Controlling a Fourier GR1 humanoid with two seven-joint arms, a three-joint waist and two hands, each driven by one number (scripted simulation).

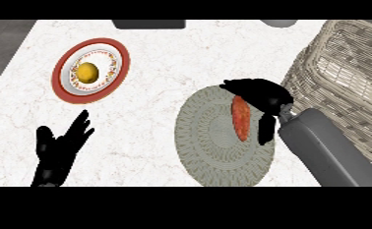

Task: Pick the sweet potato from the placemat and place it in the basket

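An orange-red sweet potato (pixel 241 117) lies on the right part of a round grey woven placemat (pixel 210 139). My right hand (pixel 259 93) comes in from the lower right and arches over the potato's far end, fingers pointing left and the thumb down its right side. Whether it touches or grips the potato I cannot tell. The wicker basket (pixel 334 71) stands right beside the placemat at the right edge. My left hand (pixel 62 147) rests open at the lower left, fingers up, far from the potato.
A red-rimmed plate (pixel 110 75) with a yellow round fruit (pixel 88 71) sits at the upper left. A dark object (pixel 149 24) and a grey rounded object (pixel 279 22) show at the counter's far edge. The counter's left edge runs near the plate.
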